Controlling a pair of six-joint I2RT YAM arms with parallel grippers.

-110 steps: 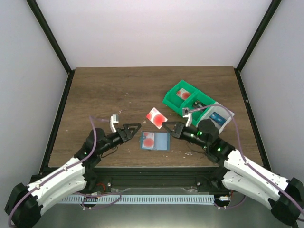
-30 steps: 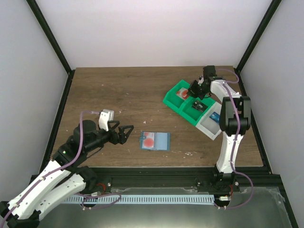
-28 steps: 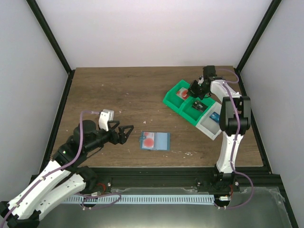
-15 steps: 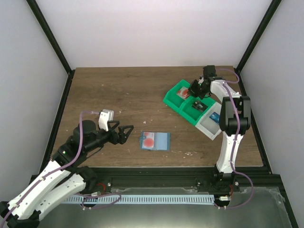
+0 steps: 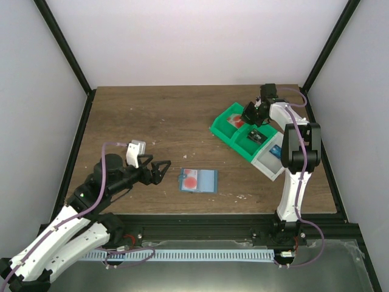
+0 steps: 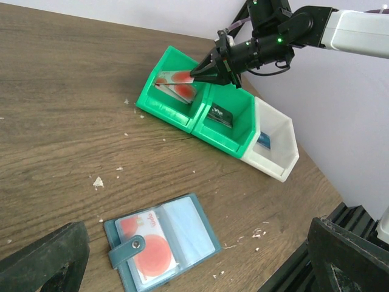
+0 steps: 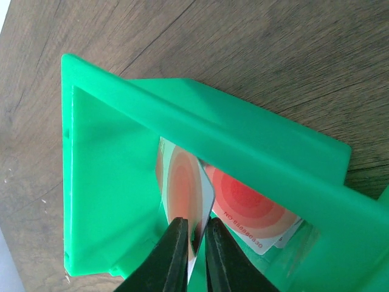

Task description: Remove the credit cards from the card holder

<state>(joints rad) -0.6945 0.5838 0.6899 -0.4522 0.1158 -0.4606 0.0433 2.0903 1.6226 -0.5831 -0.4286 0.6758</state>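
One credit card (image 7: 182,176), pinched in the right tool (image 7: 194,234), has moved from above the card holder (image 5: 206,180) into the green bin (image 7: 103,182); another card (image 6: 149,252) stays pocketed in the holder on the desk (image 5: 152,115), left tool (image 5: 161,171) gaping nearby.

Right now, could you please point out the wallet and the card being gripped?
Wallet (image 6: 182,234): left wrist view, lighter inner half.
Gripped card (image 7: 182,182): right wrist view, its red-marked face.

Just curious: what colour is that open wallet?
The card holder is teal-blue; best in left wrist view.
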